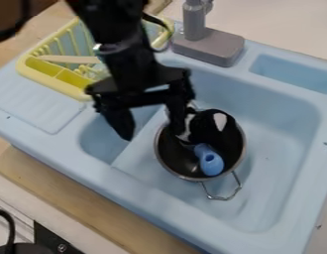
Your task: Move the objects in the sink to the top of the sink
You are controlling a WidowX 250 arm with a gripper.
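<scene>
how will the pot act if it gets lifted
The pot looks like stiff metal, so it should hardly bend. Its smooth rim might slip in a grip, and if it tilts, the blue piece inside could roll or slide.

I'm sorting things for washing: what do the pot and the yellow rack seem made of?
The pot looks like metal, with a shiny rim and wire handle; the rack is probably smooth moulded plastic, given its even colour and rounded rim.

I'm at a toy kitchen: a pale-blue plastic sink [120, 177], a grey faucet [209, 45] and yellow slatted dish rack [52, 80] on its rim.
</scene>
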